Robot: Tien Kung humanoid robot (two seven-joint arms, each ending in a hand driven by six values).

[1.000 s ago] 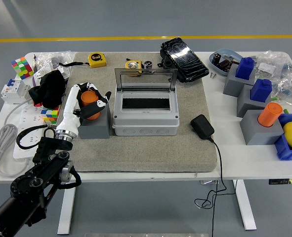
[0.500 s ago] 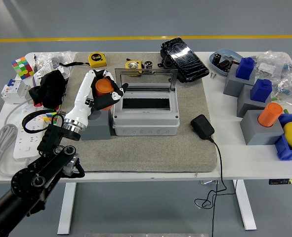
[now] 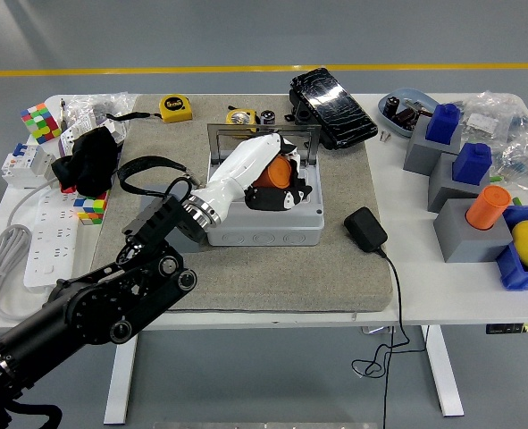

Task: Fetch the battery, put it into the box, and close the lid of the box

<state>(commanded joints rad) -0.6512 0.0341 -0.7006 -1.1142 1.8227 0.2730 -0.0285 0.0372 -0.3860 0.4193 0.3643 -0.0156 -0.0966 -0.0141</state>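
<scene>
Currently the left hand [image 3: 277, 179] is positioned over the open grey junction box [image 3: 263, 210] at the middle of the felt mat [image 3: 272, 268], fingers curled around an orange cylindrical battery [image 3: 273, 172]. The battery sits above the box's dark opening, inside the rim line, and is not yet released. Whether its base touches the box floor cannot be determined, as the fingers hide the underside.

Assessment of progress: the fetch appears complete, since the grey holder block [image 3: 180, 234] to the left of the box shows no battery, though the forearm hides most of it. Placement is under way but unfinished. Two items remain: release of the battery into the opening, then closing of the lid. The transparent hinged lid [image 3: 264, 136] stands upright at the far edge of the box, fully open. The hand must clear the opening before the lid can swing down.

The right hand is not in view.

Legible markings: the yellow tape measure [image 3: 176, 108] at the far left of the mat carries a dark label, too small to read. No brand or text is readable on the box, the black power adapter [image 3: 365, 229] to its right, or the battery. A second orange cylinder [image 3: 489, 206] stands in a grey block at the far right, untouched.
</scene>
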